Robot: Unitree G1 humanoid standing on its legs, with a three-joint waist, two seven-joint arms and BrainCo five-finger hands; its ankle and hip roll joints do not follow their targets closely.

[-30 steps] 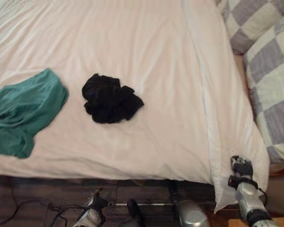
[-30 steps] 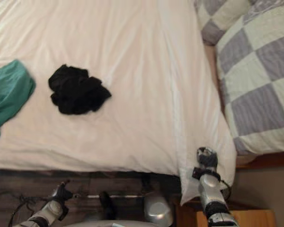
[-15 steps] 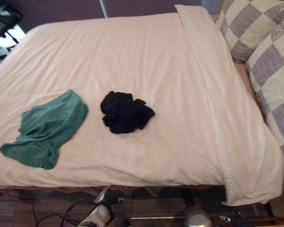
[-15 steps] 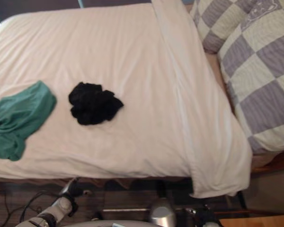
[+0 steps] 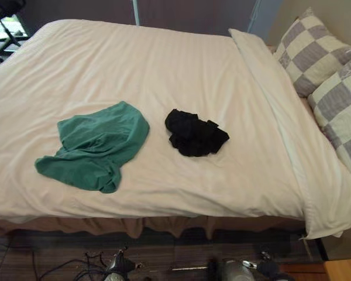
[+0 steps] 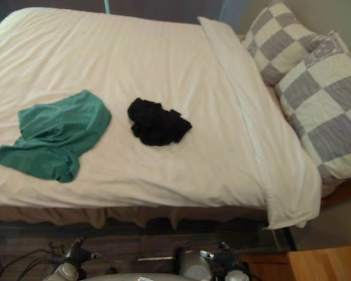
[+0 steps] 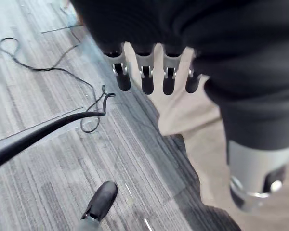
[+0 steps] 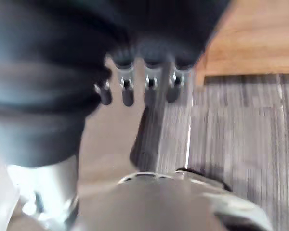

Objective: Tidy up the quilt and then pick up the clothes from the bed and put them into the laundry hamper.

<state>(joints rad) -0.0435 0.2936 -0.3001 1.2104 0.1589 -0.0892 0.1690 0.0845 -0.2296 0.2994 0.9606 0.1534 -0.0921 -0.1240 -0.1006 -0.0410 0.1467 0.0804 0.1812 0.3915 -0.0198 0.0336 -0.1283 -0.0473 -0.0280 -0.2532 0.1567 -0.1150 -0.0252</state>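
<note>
Silver fingers [image 7: 149, 79] straight, hands low

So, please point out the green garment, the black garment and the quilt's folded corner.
green garment [image 5: 99, 143]: left eye view, middle of the cloth.
black garment [image 5: 196, 133]: left eye view, middle of the crumpled pile.
quilt [image 5: 330, 219]: left eye view, hanging corner near the pillows.

Your two head views look down from above the near edge of the wide bed under its cream quilt [image 5: 164, 70], sharing the checked grey-and-cream pillows [image 6: 316, 99]. Your wrist views look from very close along each hand's fingers [image 7: 147, 79] toward the grey striped floor [image 7: 43, 159].
</note>
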